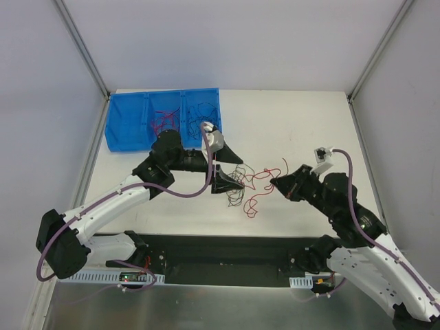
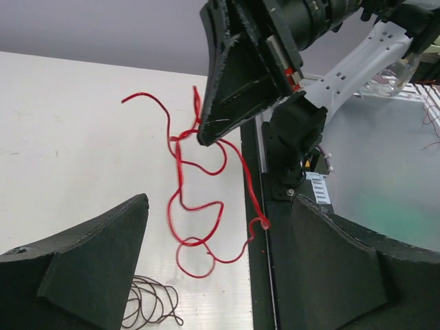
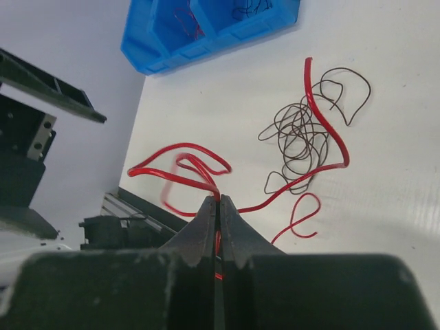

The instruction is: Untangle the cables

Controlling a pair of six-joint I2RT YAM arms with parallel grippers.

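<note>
A thin red cable (image 1: 256, 180) hangs in loops from my right gripper (image 1: 275, 183), which is shut on it above the table's middle. The right wrist view shows the jaws (image 3: 218, 201) closed with the red cable (image 3: 179, 145) pinched between them. A loose tangle of thin black cable (image 1: 236, 196) lies on the table below; it also shows in the right wrist view (image 3: 302, 130). My left gripper (image 1: 240, 173) is open and empty just left of the red loops. In the left wrist view the red cable (image 2: 179, 165) dangles beyond its gripper (image 2: 218, 201), with black cable (image 2: 148, 302) underneath.
A blue divided bin (image 1: 127, 130) stands at the back left; it holds some red wires (image 1: 161, 124) and black wires (image 1: 199, 113). The black base rail (image 1: 220, 251) runs along the table's near edge. Grey walls enclose the sides.
</note>
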